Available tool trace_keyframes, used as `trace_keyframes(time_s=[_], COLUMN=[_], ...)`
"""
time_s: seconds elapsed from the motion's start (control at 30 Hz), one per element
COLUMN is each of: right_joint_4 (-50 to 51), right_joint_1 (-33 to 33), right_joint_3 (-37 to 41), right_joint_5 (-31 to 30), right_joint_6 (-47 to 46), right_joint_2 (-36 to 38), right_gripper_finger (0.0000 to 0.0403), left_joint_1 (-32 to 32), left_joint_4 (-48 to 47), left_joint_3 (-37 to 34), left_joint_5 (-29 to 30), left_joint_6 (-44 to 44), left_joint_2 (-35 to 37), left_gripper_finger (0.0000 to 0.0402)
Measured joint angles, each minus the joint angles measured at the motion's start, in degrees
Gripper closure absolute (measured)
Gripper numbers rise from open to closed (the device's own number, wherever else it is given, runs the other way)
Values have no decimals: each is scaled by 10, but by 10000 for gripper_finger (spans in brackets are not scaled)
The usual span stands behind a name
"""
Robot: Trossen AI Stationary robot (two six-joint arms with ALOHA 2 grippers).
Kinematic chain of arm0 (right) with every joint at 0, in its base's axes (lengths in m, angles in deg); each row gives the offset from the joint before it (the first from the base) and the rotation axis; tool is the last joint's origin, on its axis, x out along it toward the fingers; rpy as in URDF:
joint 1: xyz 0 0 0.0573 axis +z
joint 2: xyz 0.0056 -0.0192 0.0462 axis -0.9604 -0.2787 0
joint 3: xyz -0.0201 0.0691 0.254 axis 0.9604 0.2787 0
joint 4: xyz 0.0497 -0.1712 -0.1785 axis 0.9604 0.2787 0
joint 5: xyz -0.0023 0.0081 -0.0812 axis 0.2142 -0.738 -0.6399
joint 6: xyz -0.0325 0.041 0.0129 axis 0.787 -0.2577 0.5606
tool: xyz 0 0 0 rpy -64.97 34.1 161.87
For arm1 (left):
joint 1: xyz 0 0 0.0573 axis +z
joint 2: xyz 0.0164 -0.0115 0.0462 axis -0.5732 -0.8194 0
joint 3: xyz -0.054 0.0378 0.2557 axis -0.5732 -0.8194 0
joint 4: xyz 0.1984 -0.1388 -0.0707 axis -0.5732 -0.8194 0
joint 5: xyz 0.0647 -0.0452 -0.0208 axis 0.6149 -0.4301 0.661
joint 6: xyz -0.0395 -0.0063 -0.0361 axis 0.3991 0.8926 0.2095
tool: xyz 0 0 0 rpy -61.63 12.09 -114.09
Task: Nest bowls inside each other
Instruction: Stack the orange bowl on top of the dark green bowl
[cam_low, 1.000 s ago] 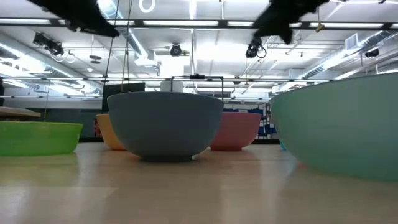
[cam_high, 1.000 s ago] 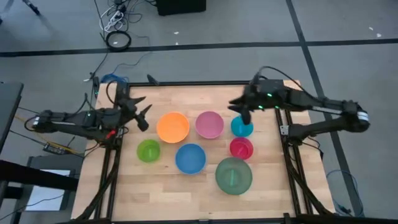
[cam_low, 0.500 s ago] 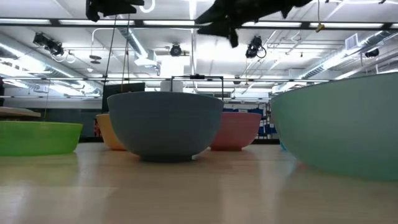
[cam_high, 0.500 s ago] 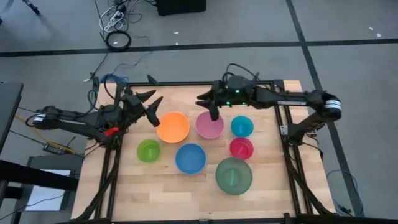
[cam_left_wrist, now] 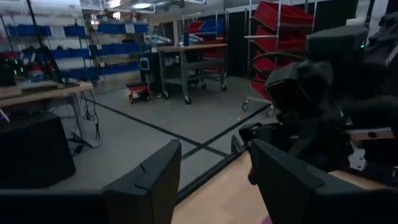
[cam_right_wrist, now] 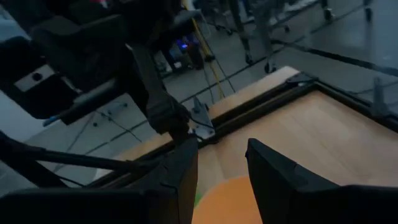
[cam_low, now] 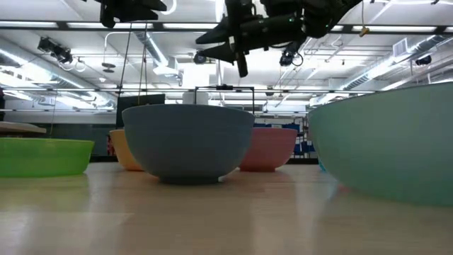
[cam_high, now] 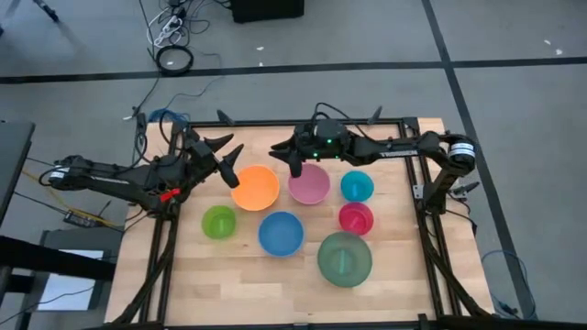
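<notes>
Seven bowls stand on their bases on the wooden table [cam_high: 404, 284], apart from one another: orange [cam_high: 255, 187], pink [cam_high: 309, 183] and cyan [cam_high: 357, 186] in the far row, lime green [cam_high: 218, 222], blue [cam_high: 281, 233] and magenta-red [cam_high: 356, 218] nearer, dull green [cam_high: 345, 258] nearest. My right gripper [cam_high: 285, 159] hangs open in the air above the far rims of the orange and pink bowls, pointing toward the table's left. My left gripper [cam_high: 225, 158] hangs open just left of the orange bowl, pointing level toward the table's far right. Neither has anything between its fingers.
The table's dark frame [cam_high: 275, 124] runs along the far edge, right behind both grippers. The two grippers face each other with a short gap between them. In the low view the blue bowl [cam_low: 187, 142] and the dull green bowl [cam_low: 389, 142] stand nearest. Bare wood lies at the near left.
My right gripper has swept along the far edge toward the table's left, from over the cyan bowl to over the gap between the pink and orange bowls, sinking a little. My left gripper has shifted slightly toward the orange bowl and tipped up. The bowls have not moved.
</notes>
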Motion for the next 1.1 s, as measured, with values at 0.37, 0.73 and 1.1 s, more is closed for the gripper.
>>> trace_keyframes(time_s=[0.37, 0.73, 1.1], right_joint_4=[-44, -19, -9], right_joint_1=[15, 44, 58], right_joint_3=[0, 0, 0], right_joint_5=[-45, -169, -211], right_joint_6=[140, 249, 281], right_joint_2=[-4, -4, -4], right_gripper_finger=[275, 275, 275], left_joint_1=[0, 0, 0], left_joint_4=[-9, -23, -23], left_joint_3=[0, 0, 0], left_joint_5=[2, -23, -61], left_joint_6=[31, 31, 52], left_joint_2=[-10, -21, -21], left_gripper_finger=[198, 198, 198])
